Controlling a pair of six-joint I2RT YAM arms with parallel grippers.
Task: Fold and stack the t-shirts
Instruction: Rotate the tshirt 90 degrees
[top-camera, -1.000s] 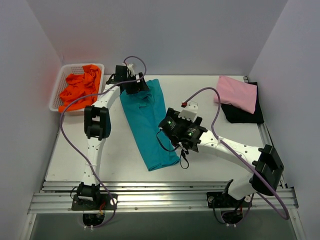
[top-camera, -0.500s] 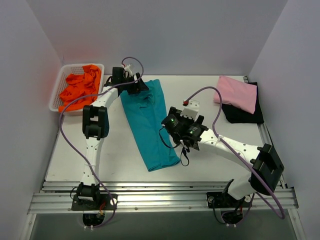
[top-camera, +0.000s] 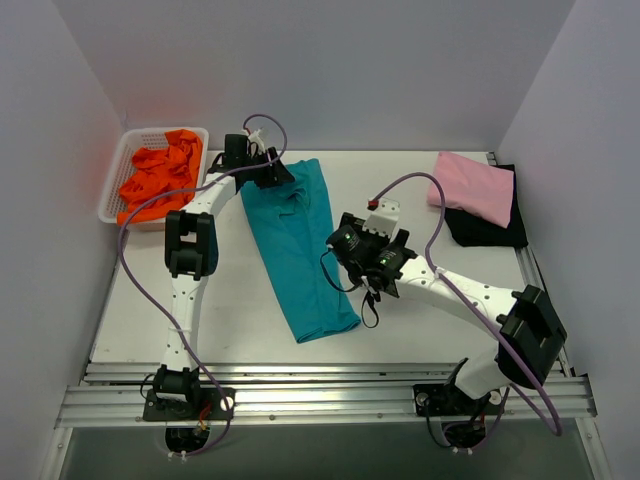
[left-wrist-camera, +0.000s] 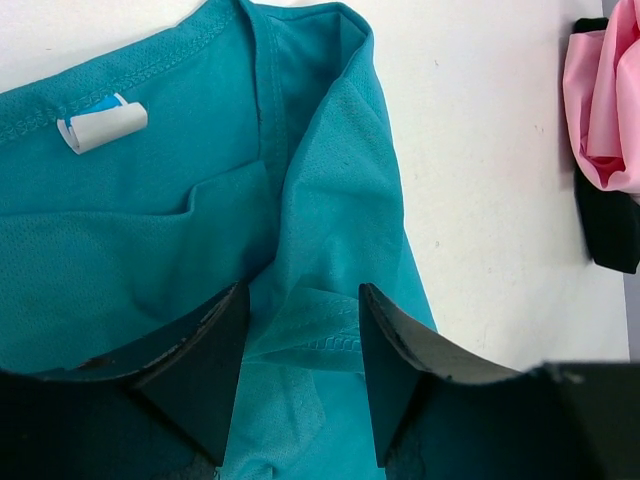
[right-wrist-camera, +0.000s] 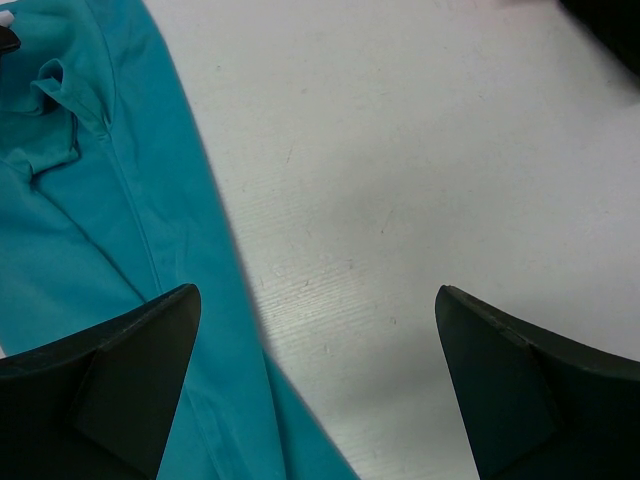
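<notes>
- The teal t-shirt (top-camera: 300, 250) is laid on the table (top-camera: 240, 300) as a long folded strip, from upper centre of the top view down to centre.
- A small white neck tag (left-wrist-camera: 100, 125) with a blue patch is seen at the collar in the left wrist view; no writing can be read on it.
- The left gripper (left-wrist-camera: 302, 290) is held at the collar end, jaws partly apart, with a raised fold of teal cloth between them; contact cannot be told.
- The right gripper (right-wrist-camera: 315, 290) is spread wide at the strip's right edge, with nothing held.
- The pink t-shirt (top-camera: 475, 187) is stacked on the black t-shirt (top-camera: 490, 228) at upper right, which is largely covered.
- The orange t-shirts (top-camera: 160, 175) are bunched in the white basket (top-camera: 113, 195) at upper left; they cannot be counted.
</notes>
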